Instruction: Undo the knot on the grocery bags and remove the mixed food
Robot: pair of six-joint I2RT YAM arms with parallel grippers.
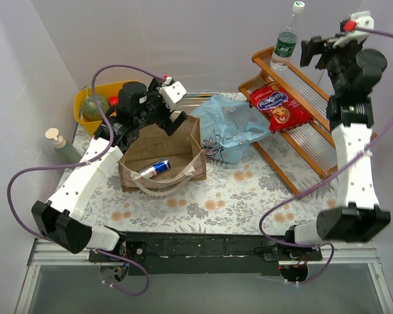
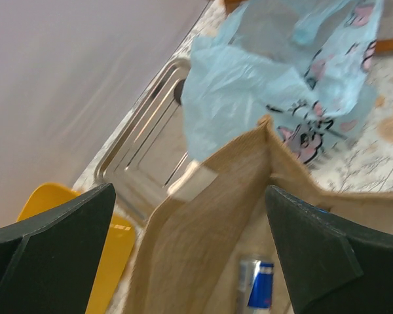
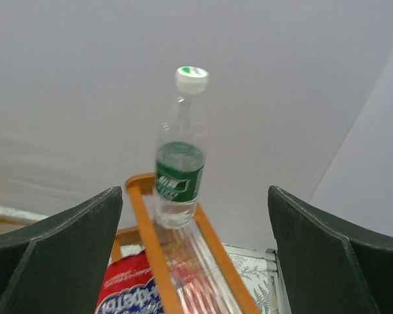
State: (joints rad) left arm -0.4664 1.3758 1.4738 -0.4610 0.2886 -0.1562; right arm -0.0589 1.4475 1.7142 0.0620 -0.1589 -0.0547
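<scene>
The brown paper bag (image 1: 160, 154) stands open at centre left with a blue-silver can (image 1: 155, 169) lying inside. My left gripper (image 1: 173, 114) hovers open and empty over the bag's back rim; the left wrist view shows the bag's wall (image 2: 203, 222) and the can (image 2: 257, 284) between the jaws. The light blue plastic bag (image 1: 229, 127) lies crumpled to the right of it. A red snack packet (image 1: 280, 108) lies on the wooden rack (image 1: 314, 140), and the green-labelled bottle (image 1: 287, 40) stands at its far end. My right gripper (image 1: 312, 51) is raised, open and empty, facing the bottle (image 3: 180, 167).
A yellow tub (image 1: 82, 116) at the back left holds a green melon (image 1: 93, 106) and a small red item (image 1: 112, 100). A pump soap bottle (image 1: 60, 145) stands at the left edge. Grey walls close in the back and sides.
</scene>
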